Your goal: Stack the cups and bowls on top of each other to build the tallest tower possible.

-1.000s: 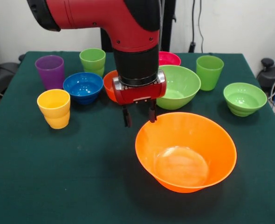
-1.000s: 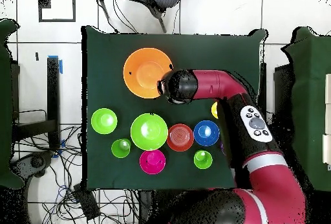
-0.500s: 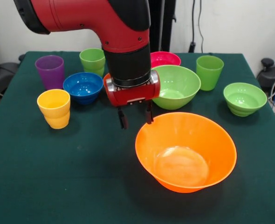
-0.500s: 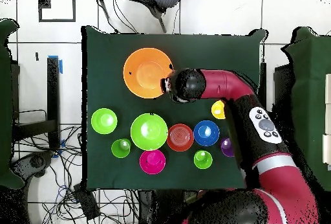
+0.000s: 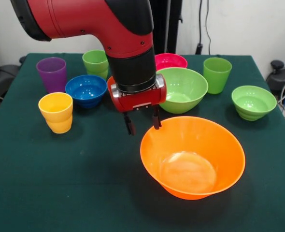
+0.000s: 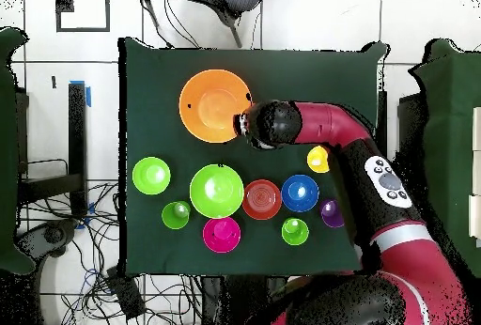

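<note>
My gripper (image 5: 143,124) hangs open and empty just above the table, at the left rim of the huge orange bowl (image 5: 193,157); one fingertip (image 5: 157,123) is right by that rim. The orange bowl (image 6: 214,105) stands alone and empty, with no tower on it. Behind the gripper are the large light green bowl (image 5: 183,89), the pink bowl (image 5: 171,60) and the blue bowl (image 5: 86,89). The red-orange bowl (image 6: 262,199) is hidden behind the wrist in the front view. Standing apart are the yellow cup (image 5: 56,112), the purple cup (image 5: 52,73), two green cups (image 5: 96,63) (image 5: 217,74) and a small green bowl (image 5: 253,101).
The dark green tablecloth (image 5: 60,183) covers the table to its edges. In the overhead view my arm (image 6: 376,180) runs beside the yellow cup (image 6: 318,159) and purple cup (image 6: 330,213). Cables lie on the floor (image 6: 85,265) beside the table.
The arm's upper links have swung outward. The gripper has shifted only slightly and stays open by the orange bowl's rim. No cup or bowl has moved.
</note>
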`<state>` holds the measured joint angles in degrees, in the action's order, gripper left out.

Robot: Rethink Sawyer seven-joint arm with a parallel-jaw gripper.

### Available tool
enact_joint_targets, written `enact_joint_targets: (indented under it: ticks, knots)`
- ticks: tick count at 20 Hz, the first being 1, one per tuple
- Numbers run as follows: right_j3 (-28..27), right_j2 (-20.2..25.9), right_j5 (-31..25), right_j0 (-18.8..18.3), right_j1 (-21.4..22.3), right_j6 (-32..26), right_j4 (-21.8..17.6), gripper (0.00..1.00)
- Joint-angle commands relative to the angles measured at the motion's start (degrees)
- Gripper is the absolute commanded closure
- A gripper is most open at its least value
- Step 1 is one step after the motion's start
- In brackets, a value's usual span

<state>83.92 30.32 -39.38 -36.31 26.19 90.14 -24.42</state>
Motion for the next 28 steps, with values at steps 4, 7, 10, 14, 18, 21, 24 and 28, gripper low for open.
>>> enact_joint_targets:
  ticks: [4,7,10,14,18,21,24,28]
  knots:
    - [3.6,4.0,3.7,-1.2,-4.9,-8.5,-4.8,0.0]
    - [3.4,3.9,3.5,-1.2,-5.1,-8.4,-5.5,0.0]
    - [3.5,4.1,3.4,-1.5,-5.1,-8.4,-5.8,0.0]
    - [3.2,4.1,2.8,-1.3,-5.1,-8.7,-6.8,0.0]
    - [3.3,4.3,2.8,-1.4,-5.3,-8.8,-7.5,0.0]
    - [3.2,4.2,2.4,-1.4,-5.3,-8.9,-7.7,0.0]
    - [2.9,4.2,1.9,-1.3,-5.3,-9.0,-7.6,0.0]
    - [3.0,4.2,2.0,-1.4,-5.3,-9.1,-7.8,0.0]
